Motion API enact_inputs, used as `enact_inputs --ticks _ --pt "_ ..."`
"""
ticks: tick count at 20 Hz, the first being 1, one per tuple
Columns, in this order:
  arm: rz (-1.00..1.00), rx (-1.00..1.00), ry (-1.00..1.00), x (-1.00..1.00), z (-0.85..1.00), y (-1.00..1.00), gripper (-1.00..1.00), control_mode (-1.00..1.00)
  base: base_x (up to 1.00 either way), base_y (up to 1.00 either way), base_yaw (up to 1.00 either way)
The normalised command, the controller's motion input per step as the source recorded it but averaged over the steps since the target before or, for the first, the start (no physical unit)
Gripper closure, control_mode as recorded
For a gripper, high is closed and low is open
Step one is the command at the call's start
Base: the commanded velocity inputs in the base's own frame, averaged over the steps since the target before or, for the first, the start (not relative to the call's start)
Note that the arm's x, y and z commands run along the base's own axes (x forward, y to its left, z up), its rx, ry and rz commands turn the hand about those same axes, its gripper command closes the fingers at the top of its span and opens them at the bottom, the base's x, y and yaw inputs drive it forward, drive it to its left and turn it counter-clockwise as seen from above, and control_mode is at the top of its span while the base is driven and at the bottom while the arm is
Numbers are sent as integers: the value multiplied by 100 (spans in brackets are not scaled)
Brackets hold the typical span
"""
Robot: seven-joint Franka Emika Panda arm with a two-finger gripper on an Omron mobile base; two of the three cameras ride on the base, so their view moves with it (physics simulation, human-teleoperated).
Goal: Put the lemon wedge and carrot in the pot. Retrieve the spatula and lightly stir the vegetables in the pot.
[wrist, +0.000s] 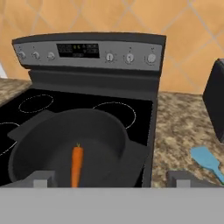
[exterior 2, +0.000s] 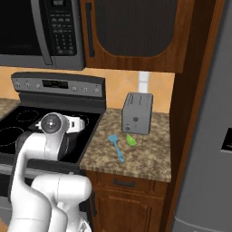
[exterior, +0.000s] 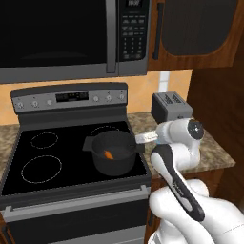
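Black glass stovetop [exterior: 71, 157] spreads below and ahead of the pincer [wrist: 109, 177], whose two tips stand wide apart with nothing between them and nothing touched. The dark pot [wrist: 70, 148] sits on the stove just under and ahead of the pincer, toward its left tip, and the orange carrot [wrist: 77, 164] lies inside it. On the granite counter [exterior 2: 145, 154], off the right tip, lies the teal spatula [exterior 2: 116, 147], the lemon wedge [exterior 2: 131, 140] just beside it before the toaster [exterior 2: 137, 113].
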Motion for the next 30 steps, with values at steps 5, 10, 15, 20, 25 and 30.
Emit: enact_inputs --ticks 5,10,15,20,25,30 --pt "-9 2 8 -10 23 -100 -100 -100 0 0 0" --pt "-11 17 25 2 -5 -100 -100 -100 0 0 0" --pt "-4 26 32 56 -47 -100 -100 -100 0 0 0" --pt "0 23 34 69 -6 -81 -100 -100 0 0 0" --pt "1 4 26 72 -24 -30 -100 -100 0 0 0" --pt "5 -17 22 52 -84 -8 -100 -100 0 0 0"
